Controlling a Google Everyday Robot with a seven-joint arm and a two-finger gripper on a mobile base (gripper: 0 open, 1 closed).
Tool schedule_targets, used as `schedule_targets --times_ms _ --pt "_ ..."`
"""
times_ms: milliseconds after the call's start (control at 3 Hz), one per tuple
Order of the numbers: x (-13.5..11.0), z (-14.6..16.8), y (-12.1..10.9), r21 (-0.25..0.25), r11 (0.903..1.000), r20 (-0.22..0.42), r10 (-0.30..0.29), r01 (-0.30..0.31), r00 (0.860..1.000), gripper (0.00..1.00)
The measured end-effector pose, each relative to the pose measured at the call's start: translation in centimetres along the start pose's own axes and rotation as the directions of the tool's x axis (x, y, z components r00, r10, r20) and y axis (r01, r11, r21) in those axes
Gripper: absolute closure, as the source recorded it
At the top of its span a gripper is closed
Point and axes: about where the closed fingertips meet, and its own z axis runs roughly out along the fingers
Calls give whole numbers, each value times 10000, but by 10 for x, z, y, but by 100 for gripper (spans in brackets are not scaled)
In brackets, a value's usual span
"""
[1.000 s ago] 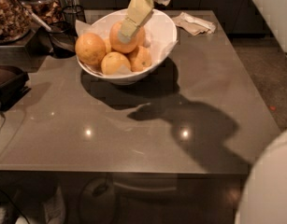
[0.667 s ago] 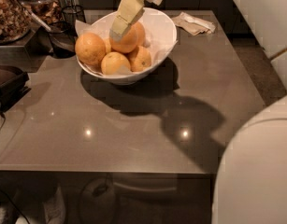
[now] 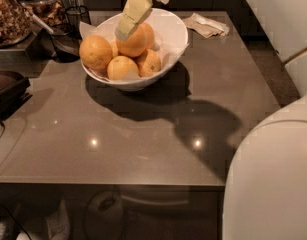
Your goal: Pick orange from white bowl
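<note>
Peach-orange and smooth-skinned, the round orange (image 3: 136, 43) tops the pile at the ctr of the wide, glossy white bowl (image 3: 174, 40), w/ the robot's pale yellow two-finger gripper (image 3: 125, 30) above it. Over the past sec. the gripper has slid left across the bowl, from above the fruit's right shoulder toward its left. The orange itself has not budged: it rests among its neighbours, near the deeper golden, dimpled orange (image 3: 95, 52) at the bowl's left rim. Whether or not the gripper has closed on the fruit cannot be told from this angle. As the orange has stayed put, the lift looks not yet begun. The bowl stands toward the far edge of the grey-brown polished table (image 3: 143, 139); a crumpled paper napkin (image 3: 208, 25) lies apart from it, near the far right corner.
</note>
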Motion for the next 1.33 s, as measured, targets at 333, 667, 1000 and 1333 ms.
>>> schedule_targets --times_ms 333,667,1000,1333 --pt "-15 12 2 2 9999 -9 121 -121 9999 0" --pt "-25 25 2 -4 9995 -211 324 -324 9993 0" --pt "-27 36 -1 -21 9977 -400 671 -672 9969 1" --pt "-25 47 -8 -32 9934 -628 1142 -1147 9915 5"
